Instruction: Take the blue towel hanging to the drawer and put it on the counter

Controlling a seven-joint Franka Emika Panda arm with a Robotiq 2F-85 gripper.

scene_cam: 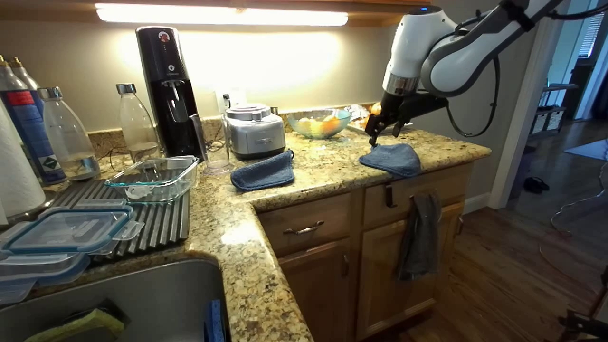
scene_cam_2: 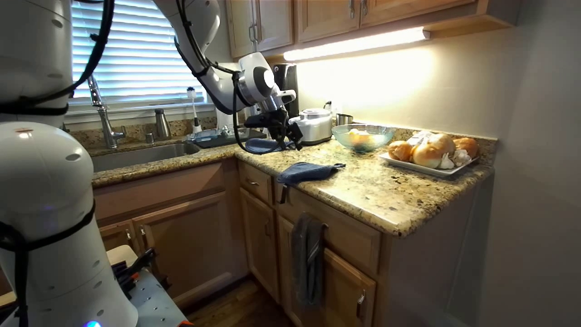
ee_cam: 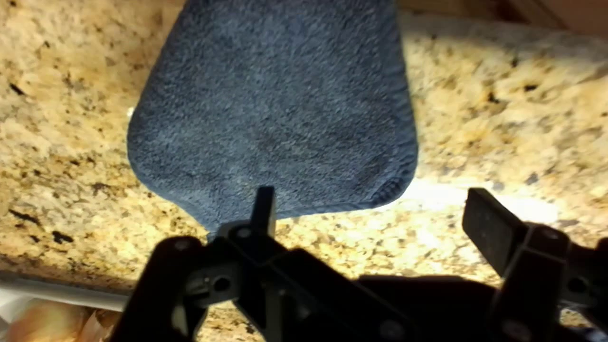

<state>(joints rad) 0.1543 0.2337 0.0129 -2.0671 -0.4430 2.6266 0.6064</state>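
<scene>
The blue towel (scene_cam: pixel 396 159) lies limp on the speckled granite counter (scene_cam: pixel 327 164), partly over its front edge; it also shows in an exterior view (scene_cam_2: pixel 306 172). In the wrist view the towel (ee_cam: pixel 280 109) fills the upper middle. My gripper (ee_cam: pixel 371 204) is open and empty, low over the counter at the towel's back edge. Its left finger overlaps the towel's edge in the wrist view; its right finger is over bare granite. I cannot tell whether a finger touches the cloth. The drawer (scene_cam_2: pixel 352 238) below the counter edge is shut and bears a black hook (scene_cam: pixel 389 195).
A darker grey towel (scene_cam: pixel 420 237) hangs from the drawer. A folded blue cloth (scene_cam: pixel 263 172) lies by a silver appliance (scene_cam: pixel 256 133). A glass bowl (scene_cam_2: pixel 363 138) and a plate of onions (scene_cam_2: pixel 429 170) stand behind. The sink (scene_cam: pixel 156 294) is at the corner's other side.
</scene>
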